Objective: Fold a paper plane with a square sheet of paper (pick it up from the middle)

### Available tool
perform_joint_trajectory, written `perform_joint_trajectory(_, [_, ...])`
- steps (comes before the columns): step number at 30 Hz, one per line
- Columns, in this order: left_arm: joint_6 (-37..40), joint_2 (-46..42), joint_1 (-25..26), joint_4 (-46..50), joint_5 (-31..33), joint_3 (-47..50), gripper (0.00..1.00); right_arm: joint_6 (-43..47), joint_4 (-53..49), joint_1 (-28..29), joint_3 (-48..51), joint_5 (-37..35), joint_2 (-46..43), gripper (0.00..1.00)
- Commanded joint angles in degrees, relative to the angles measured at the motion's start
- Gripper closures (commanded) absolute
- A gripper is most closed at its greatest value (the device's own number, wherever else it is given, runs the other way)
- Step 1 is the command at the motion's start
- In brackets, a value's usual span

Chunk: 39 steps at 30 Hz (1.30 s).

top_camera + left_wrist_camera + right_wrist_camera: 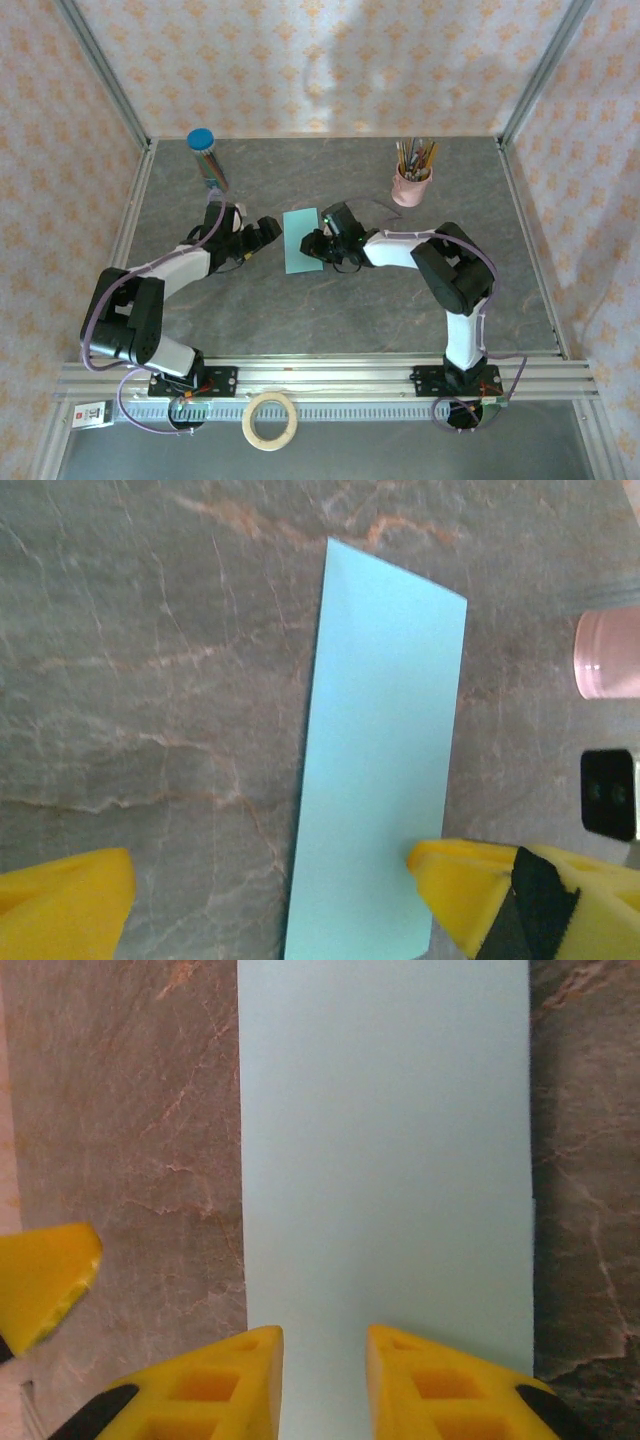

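The sheet of paper (299, 240) lies flat on the grey marbled table as a long light turquoise rectangle, about twice as long as wide. My left gripper (264, 232) stands open just left of it. In the left wrist view the sheet (385, 730) runs up the middle, and the gripper (268, 865) spans its left edge, with the right finger (450, 875) over the paper. My right gripper (318, 243) hovers at the sheet's right side. Its yellow fingers (250, 1370) stand a little apart over the paper (385, 1140), with nothing between them.
A pink cup of pencils (412, 186) stands at the back right, also visible from the left wrist (608, 655). A blue-capped tube of coloured pens (206, 158) stands at the back left. A tape roll (270, 420) lies in front of the rail. Patterned walls enclose the table.
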<state>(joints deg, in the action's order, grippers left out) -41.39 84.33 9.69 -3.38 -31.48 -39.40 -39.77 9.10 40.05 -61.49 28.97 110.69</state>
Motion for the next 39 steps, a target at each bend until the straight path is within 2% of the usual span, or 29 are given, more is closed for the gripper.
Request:
perform_joint_trajectory(1, [-2.1, -1.7, -0.2, -1.8, -4.8, 1.6, 0.06, -2.9, 0.5, -1.2, -0.7, 0.1, 0.4, 0.75])
perform_joint_trajectory(4, [-4.5, -2.0, -0.2, -3.9, -8.2, 3.9, 0.13, -3.1, 1.1, -1.9, 0.8, 1.0, 1.4, 0.75])
perform_joint_trajectory(11, [-6.5, -1.2, 0.3, -4.9, -11.6, 6.6, 0.43, 0.0, -1.0, -2.8, 1.9, 1.1, 3.4, 0.76])
perform_joint_trajectory(16, [-5.2, 1.7, 1.5, -3.4, -12.8, 5.0, 0.54, 0.7, -2.5, -3.2, 1.6, 1.6, 4.2, 0.76])
perform_joint_trajectory(31, [-3.7, 11.9, 3.8, -2.9, -14.8, -2.0, 0.66, 1.4, -4.8, -3.9, -0.6, 3.9, 5.6, 0.77])
perform_joint_trajectory(39, [-3.8, 14.9, 3.6, -3.2, -16.1, -4.6, 0.68, 1.4, -4.6, -4.1, -0.9, 4.4, 5.8, 0.77])
